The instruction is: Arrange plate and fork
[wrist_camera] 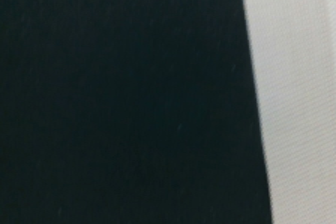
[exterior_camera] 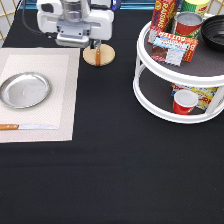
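The silver plate lies on the left part of a pale placemat at the exterior view's left. The fork, with a brown wooden handle, lies across a small tan wooden disc just right of the placemat's top corner. My gripper hangs at the exterior view's top, directly above and beside the fork and disc. I cannot tell whether it touches the fork. The wrist view shows only black cloth and an edge of the placemat.
A knife with a wooden handle lies along the placemat's lower edge. A white two-tier turntable at the right holds boxes, cans and a red cup. Black cloth covers the table.
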You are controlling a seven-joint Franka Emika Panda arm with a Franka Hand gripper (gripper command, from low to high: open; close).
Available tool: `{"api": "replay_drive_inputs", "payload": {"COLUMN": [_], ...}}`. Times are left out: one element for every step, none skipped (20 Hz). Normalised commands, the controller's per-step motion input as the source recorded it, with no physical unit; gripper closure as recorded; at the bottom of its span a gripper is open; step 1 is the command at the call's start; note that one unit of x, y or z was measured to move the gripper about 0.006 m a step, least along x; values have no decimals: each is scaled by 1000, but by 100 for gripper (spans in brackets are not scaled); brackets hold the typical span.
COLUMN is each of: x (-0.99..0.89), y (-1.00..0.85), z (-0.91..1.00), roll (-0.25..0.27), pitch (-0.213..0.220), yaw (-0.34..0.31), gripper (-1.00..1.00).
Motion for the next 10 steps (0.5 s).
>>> {"api": "replay_drive_inputs", "payload": {"x": [-1000, -1000, -1000, -1000, -1000, -989, -983, -974, -966, -957], "y": [366, 366, 363, 351, 340, 340, 329, 297, 289, 289], "z": [-297, -309, -337, -346, -357, -366, -400, -423, -449, -463], "roll": [0, 0, 0, 0, 0, 0, 0, 5, 4, 0], "pitch": [-116, -116, -123, -131, -136, -145, -155, -163, -169, -174], "yaw": [20, 20, 21, 22, 25, 24, 21, 22, 22, 20], "gripper": [-100, -100, -100, -100, -100, -100, -100, -100, -100, -100]}}
